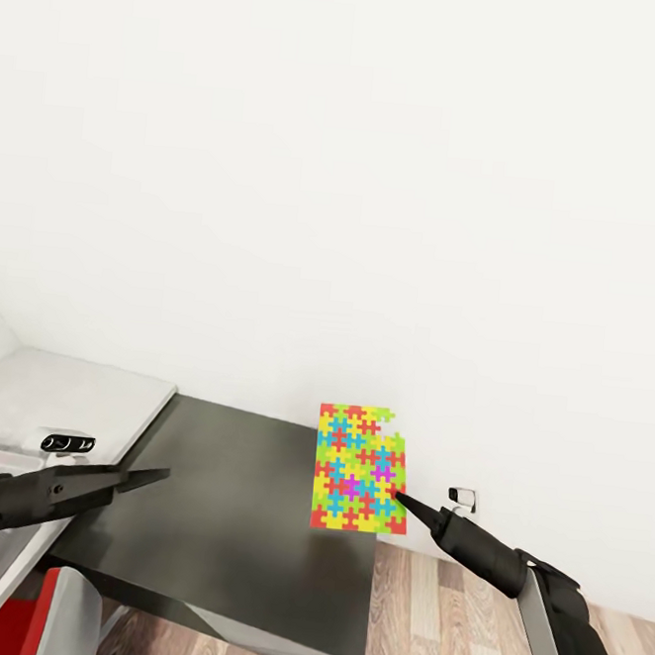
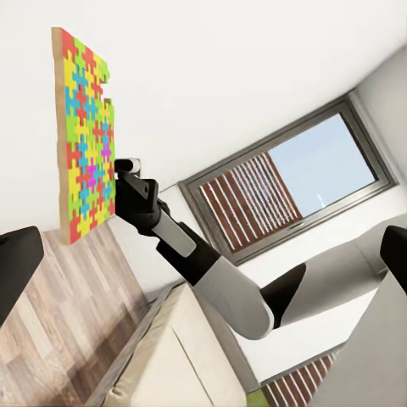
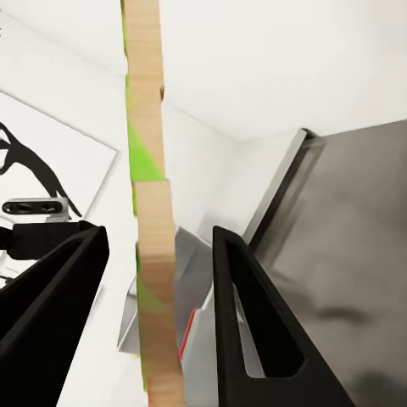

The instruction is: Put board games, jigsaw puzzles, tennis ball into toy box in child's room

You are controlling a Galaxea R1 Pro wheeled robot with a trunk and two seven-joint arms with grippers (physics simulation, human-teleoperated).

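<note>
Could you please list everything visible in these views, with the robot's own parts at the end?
jigsaw puzzle: one, multicoloured, held upright above the cabinet's right edge.
cabinet: one, dark grey top, against the wall.
table: one, pale grey top, left of the cabinet.
floor: wood planks.
window: one, grey frame, slatted blind.
right end effector: black, gripping the puzzle's edge.
left end effector: black, over the cabinet, holding nothing.
</note>
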